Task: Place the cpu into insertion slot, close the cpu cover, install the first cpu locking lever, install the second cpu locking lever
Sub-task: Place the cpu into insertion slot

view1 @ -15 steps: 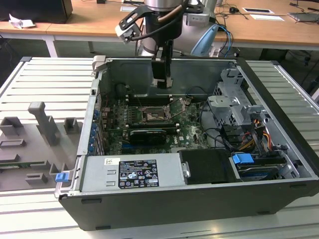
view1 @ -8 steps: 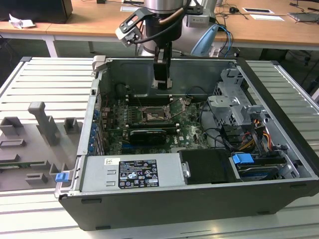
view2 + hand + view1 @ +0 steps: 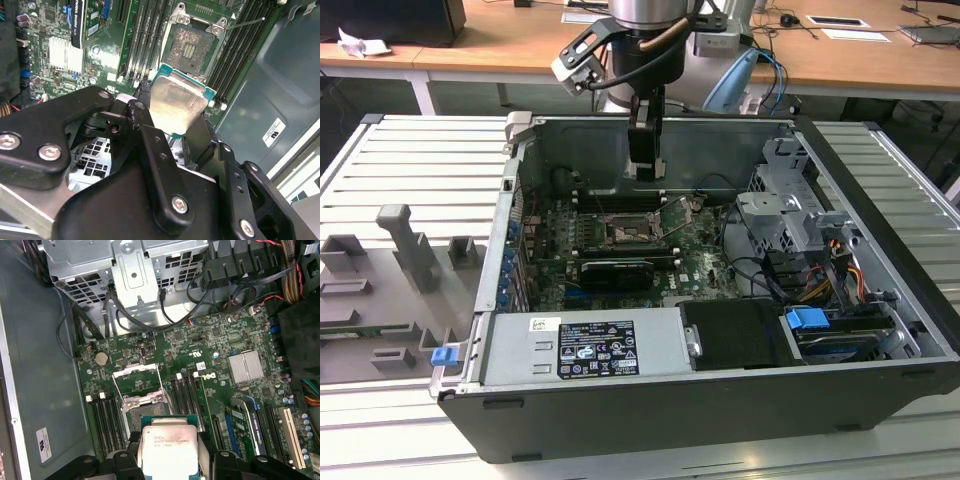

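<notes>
My gripper (image 3: pixel 644 172) hangs inside the open computer case, above the back of the green motherboard and shut on the cpu (image 3: pixel 177 102). The cpu (image 3: pixel 167 445) is a flat square chip with a silver face and a green edge, pinched between the two black fingers (image 3: pixel 142 117). It hovers a little short of the insertion slot (image 3: pixel 192 47), not touching it. The insertion slot (image 3: pixel 625 233) lies bare with its dark centre showing. In the first wrist view the cpu cover (image 3: pixel 136 381) is swung open, lying back beyond the slot (image 3: pixel 145 407). A thin wire lever (image 3: pixel 246 22) sticks out beside the slot.
Long memory slots (image 3: pixel 145 35) flank the socket on both sides. A black card (image 3: pixel 612 270) and a power supply (image 3: pixel 585 345) sit nearer the front, a metal drive cage (image 3: pixel 785 215) with cables toward the exterior view's right. Grey fixtures (image 3: pixel 405 245) stand outside the case.
</notes>
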`<state>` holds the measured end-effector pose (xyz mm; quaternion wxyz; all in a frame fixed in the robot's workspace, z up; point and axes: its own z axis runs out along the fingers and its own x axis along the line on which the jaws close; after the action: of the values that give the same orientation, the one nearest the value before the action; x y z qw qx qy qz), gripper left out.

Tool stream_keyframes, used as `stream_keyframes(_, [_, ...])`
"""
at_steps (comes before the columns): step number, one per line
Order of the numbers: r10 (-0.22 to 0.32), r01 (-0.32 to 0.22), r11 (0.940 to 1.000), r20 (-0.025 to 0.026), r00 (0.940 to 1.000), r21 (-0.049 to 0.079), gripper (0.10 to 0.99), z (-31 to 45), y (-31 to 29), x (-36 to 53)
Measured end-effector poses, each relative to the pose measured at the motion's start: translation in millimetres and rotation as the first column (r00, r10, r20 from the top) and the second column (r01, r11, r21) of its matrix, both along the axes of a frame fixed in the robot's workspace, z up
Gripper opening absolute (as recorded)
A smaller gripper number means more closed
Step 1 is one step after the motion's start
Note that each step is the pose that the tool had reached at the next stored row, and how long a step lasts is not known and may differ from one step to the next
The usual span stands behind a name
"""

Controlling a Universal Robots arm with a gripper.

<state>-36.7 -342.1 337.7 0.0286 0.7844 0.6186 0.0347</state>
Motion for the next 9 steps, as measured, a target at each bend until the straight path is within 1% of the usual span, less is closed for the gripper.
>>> stream_keyframes(9, [0.0,0.0,1.0,0.0001,1.0,0.0,0.529,-1.9,0.0,0.0])
